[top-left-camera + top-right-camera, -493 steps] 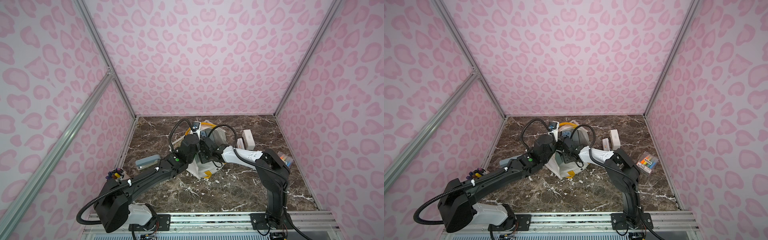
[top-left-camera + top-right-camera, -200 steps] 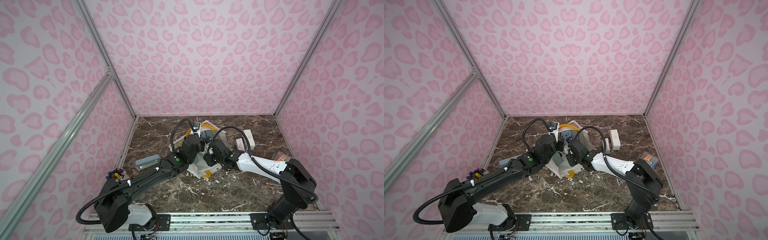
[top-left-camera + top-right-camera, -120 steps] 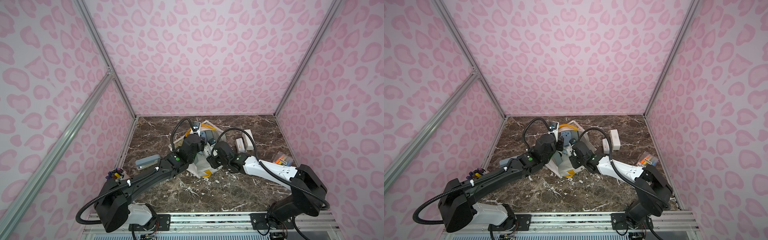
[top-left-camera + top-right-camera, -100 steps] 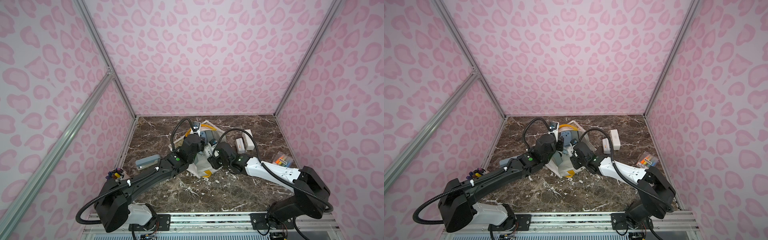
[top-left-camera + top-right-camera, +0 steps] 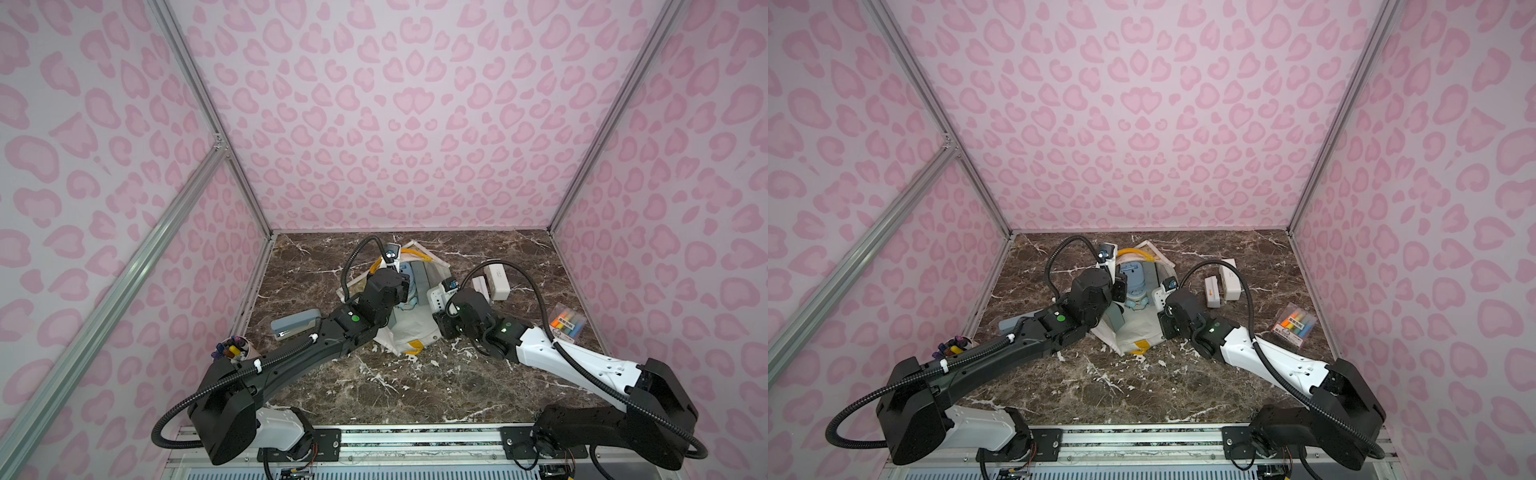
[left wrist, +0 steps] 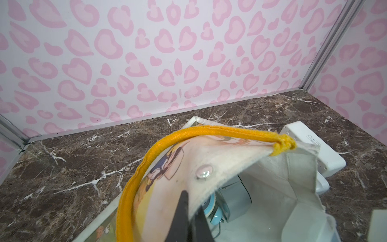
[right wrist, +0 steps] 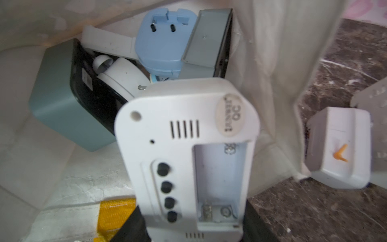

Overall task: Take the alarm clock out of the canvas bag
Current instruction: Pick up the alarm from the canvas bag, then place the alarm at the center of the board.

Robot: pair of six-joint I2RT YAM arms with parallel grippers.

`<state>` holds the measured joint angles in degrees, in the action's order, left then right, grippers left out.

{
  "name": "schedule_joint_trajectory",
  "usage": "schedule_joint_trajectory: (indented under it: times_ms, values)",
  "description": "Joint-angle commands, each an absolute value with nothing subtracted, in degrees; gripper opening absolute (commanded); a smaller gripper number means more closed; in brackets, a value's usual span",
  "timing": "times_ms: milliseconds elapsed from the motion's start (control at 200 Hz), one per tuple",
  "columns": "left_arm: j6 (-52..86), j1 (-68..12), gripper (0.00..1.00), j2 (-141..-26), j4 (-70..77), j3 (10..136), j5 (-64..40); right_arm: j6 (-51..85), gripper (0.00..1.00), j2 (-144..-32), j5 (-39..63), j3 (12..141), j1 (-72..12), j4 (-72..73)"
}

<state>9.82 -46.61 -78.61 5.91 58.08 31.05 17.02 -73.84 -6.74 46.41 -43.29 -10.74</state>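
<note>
The white canvas bag (image 5: 409, 332) (image 5: 1138, 328) lies on the marble floor with its mouth open. My left gripper (image 6: 191, 211) (image 5: 402, 289) is shut on the bag's rim beside the yellow handle (image 6: 205, 131) and holds that rim up. My right gripper (image 7: 192, 222) (image 5: 439, 309) is shut on a white alarm clock (image 7: 188, 136) (image 5: 1158, 296), whose back with buttons and an empty battery bay faces the wrist camera. That clock is at the right edge of the bag's mouth. Inside the bag lie a blue clock (image 7: 161, 46) (image 5: 1136, 282), a grey-green cube clock (image 7: 58, 109) and a white round clock (image 7: 123, 79).
Two white clocks (image 5: 496, 280) (image 5: 480, 284) stand on the floor right of the bag; one (image 7: 339, 146) shows in the right wrist view. A grey stapler (image 5: 295, 328) and a cup of pens (image 5: 235, 349) are at the left. A highlighter pack (image 5: 567, 324) lies at the right wall.
My right arm has drawn back to the right and toward the front, bringing the white alarm clock from inside the bag to its right edge. The left gripper has kept its hold.
</note>
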Motion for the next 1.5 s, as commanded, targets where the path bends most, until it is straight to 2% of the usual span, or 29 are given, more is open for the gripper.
schedule_joint_trajectory:
  times_ms: [0, 695, 1110, 1495]
  values:
    - [9.88, -46.54, 0.03, -78.63, 5.93, 58.82, 32.43, 18.37, 0.5, -71.63, -9.67, 44.86, -42.01, -10.82]
    - [10.28, -46.51, 0.03, -78.57, 5.56, 58.62, 32.87, 20.33, 0.49, -68.08, -4.46, 41.19, -27.62, -12.81]
    - [9.65, -46.5, 0.03, -75.93, 5.09, 56.67, 35.19, 18.64, 0.49, -80.71, 3.4, 49.97, -22.91, -17.58]
    - [9.72, -46.42, 0.03, -70.73, 3.25, 51.48, 37.7, 19.34, 0.47, -90.12, 4.98, 56.72, -22.32, -20.88]
